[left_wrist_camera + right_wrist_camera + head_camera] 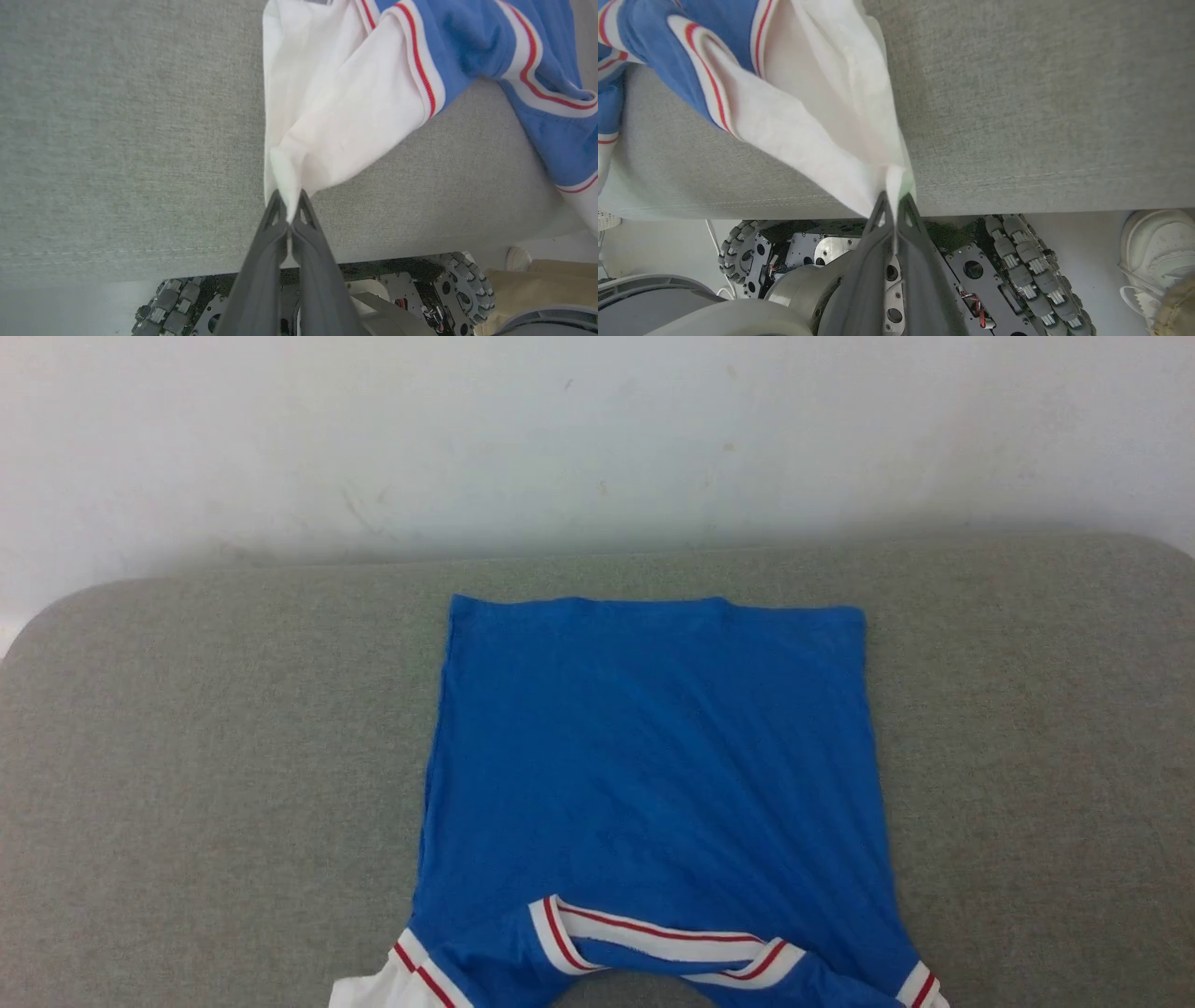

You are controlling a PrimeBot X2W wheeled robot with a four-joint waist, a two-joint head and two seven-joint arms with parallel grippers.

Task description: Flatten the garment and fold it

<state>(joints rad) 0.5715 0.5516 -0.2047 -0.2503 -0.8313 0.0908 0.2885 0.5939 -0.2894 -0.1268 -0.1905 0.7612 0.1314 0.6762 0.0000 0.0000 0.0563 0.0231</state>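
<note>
The garment (653, 775), a royal-blue jersey, lies spread on the grey padded table (205, 784), hem toward the wall and striped collar at the near edge. Its plain blue side faces up. In the left wrist view my left gripper (289, 205) is shut on the tip of a white sleeve (336, 102), pulled out toward the table's near edge. In the right wrist view my right gripper (893, 205) is shut on the other white sleeve (822, 116) in the same way, close to the edge. Both sleeves are drawn taut into points at the fingertips.
A white wall (597, 429) rises behind the table. Below the table edge sit my wheeled base (1017, 261) and its rollers. A person's white shoe (1157, 242) stands on the floor at the right, and tan trousers (537, 289) show beside the base.
</note>
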